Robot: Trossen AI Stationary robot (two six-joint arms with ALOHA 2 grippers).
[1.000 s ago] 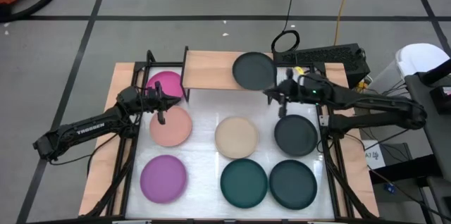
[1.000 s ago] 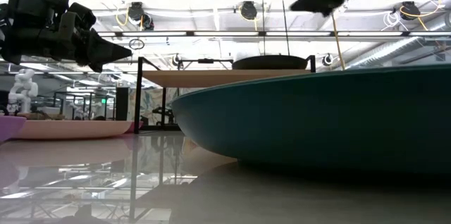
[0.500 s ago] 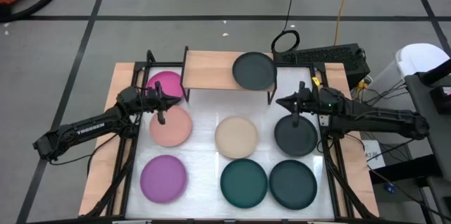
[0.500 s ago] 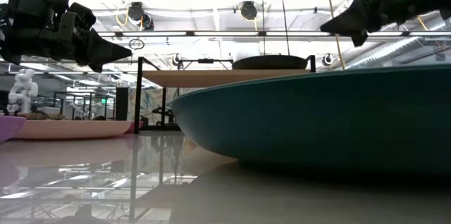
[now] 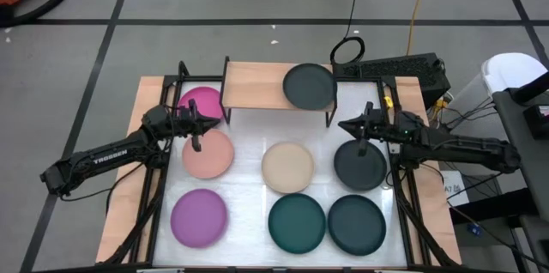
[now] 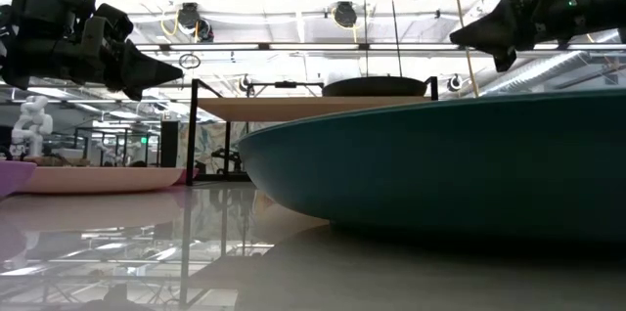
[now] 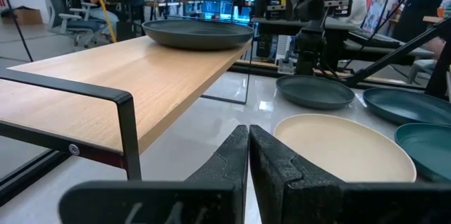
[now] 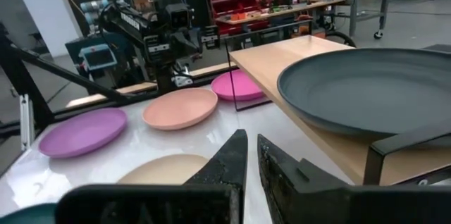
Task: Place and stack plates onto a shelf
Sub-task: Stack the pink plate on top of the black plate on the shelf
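The shelf [image 5: 262,85] stands at the table's far edge, and one charcoal plate [image 5: 309,87] rests flat on its right end. The other plates lie flat on the white table: magenta [image 5: 202,103] beside the shelf's left legs, salmon [image 5: 208,154], beige [image 5: 287,167], charcoal [image 5: 360,164], purple [image 5: 199,217], teal [image 5: 297,223] and a darker teal [image 5: 357,224]. My left gripper [image 5: 213,122] hovers shut over the salmon plate's far rim. My right gripper [image 5: 343,124] hovers shut above the table between the shelf's right leg and the charcoal table plate, holding nothing.
Black frame rails [image 5: 159,187] run along both sides of the white table. The shelf's thin black legs [image 5: 328,118] stand close to the right gripper. Bare table shows between the shelf and the beige plate. Cables and a black box [image 5: 403,69] lie beyond the far right corner.
My right gripper has drawn back from the shelf's charcoal plate toward the table's right and near edges and has come lower. It now hangs almost still. The left arm and all plates have kept their places.
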